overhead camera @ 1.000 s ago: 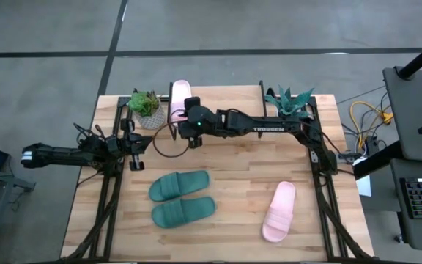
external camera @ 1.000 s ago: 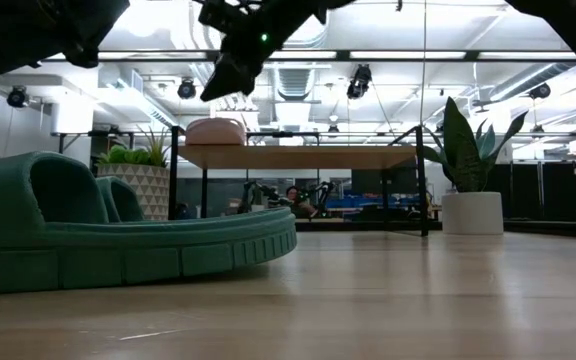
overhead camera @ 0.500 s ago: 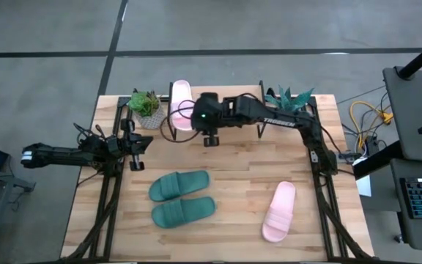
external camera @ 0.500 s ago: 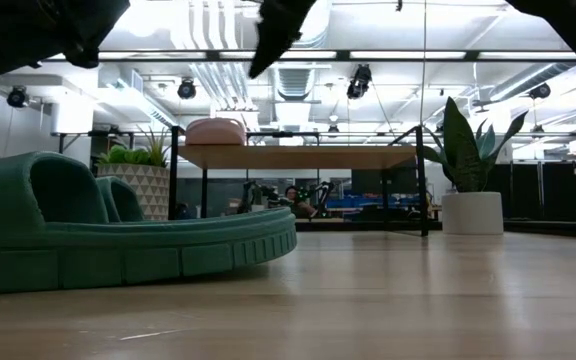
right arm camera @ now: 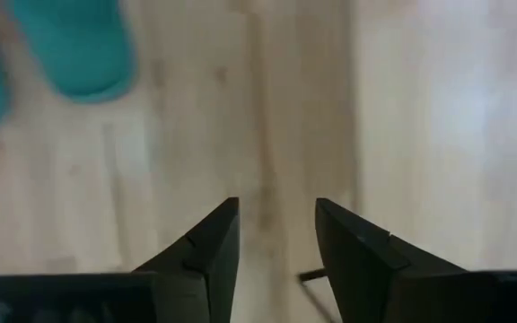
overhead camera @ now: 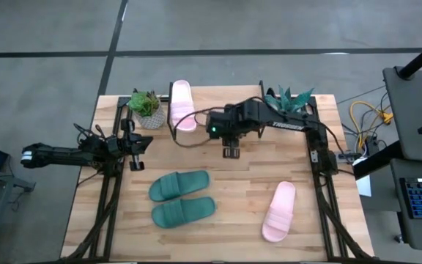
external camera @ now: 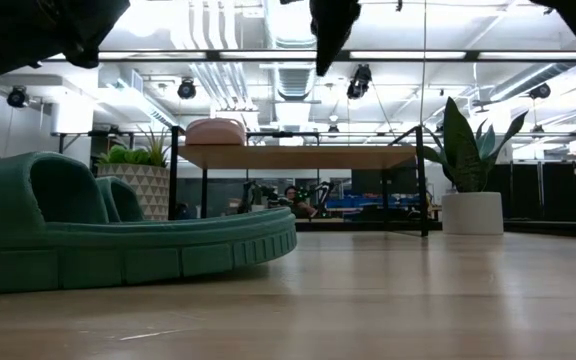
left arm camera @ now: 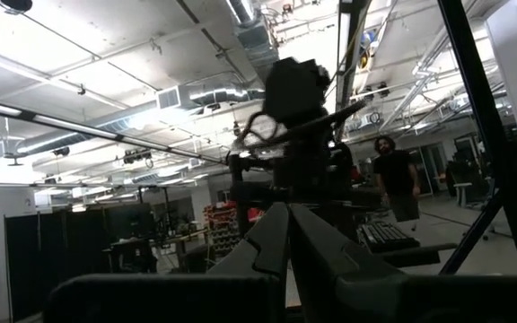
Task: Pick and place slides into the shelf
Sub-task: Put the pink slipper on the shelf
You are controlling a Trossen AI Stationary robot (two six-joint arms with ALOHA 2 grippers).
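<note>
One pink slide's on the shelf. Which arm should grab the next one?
Right. Its open, empty claw hangs over mid-table between the green slides and the loose pink slide. The left claw is shut at the left edge.

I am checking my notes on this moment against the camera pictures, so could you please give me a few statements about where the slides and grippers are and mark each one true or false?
1. One pink slide lies on the shelf. True.
2. The right gripper holds a green slide. False: its fingers are open and empty above bare tabletop.
3. The two green slides lie side by side on the table. True.
4. The second pink slide is also on the shelf. False: it lies on the table, near the right front.
5. The left gripper is at the table's left side, its fingers shut and empty. True.
</note>
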